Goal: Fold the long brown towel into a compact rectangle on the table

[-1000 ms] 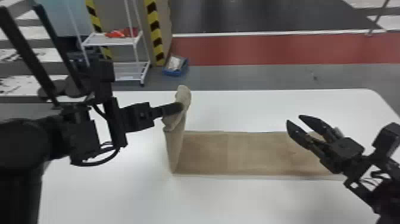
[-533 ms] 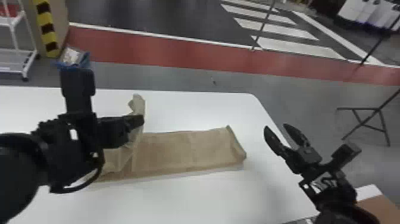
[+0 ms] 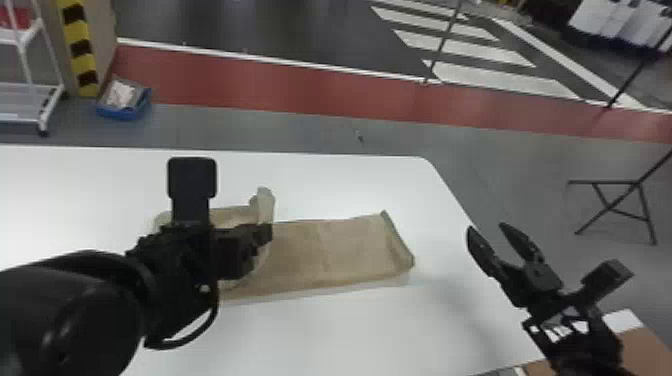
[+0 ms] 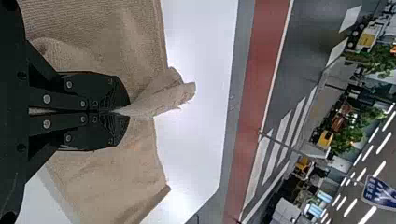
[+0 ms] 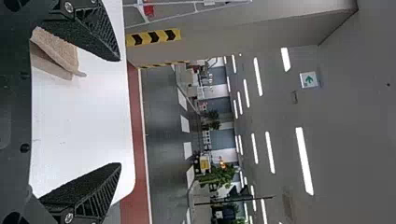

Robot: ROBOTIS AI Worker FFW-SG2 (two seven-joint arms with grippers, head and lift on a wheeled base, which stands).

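My left gripper [image 3: 265, 235] is over the left part of the brown towel [image 3: 340, 250], with a raised fold of cloth at its tips. In the left wrist view the left gripper [image 4: 119, 112] is shut on a pinched bit of the towel [image 4: 112, 172], whose end sticks out past the fingertips. The rest lies flat on the table, its right end slightly turned up. My right gripper [image 3: 487, 235] stands open off the towel's right end, near the table's right edge. In the right wrist view, bare space separates the fingers of the right gripper [image 5: 119, 112], with part of the towel [image 5: 58, 51] beyond.
The white table [image 3: 350, 330] has its right edge running diagonally beneath the right gripper. A brown surface [image 3: 645, 345] lies at the lower right. Behind the table are a white rack [image 3: 30, 105], a blue box [image 3: 124, 102] on the floor and a black folding stand [image 3: 620, 205].
The head view has swung to the right, shifting table and towel leftward in it. My left gripper keeps its hold on the cloth. The right gripper now stands farther from the towel, beyond its right end.
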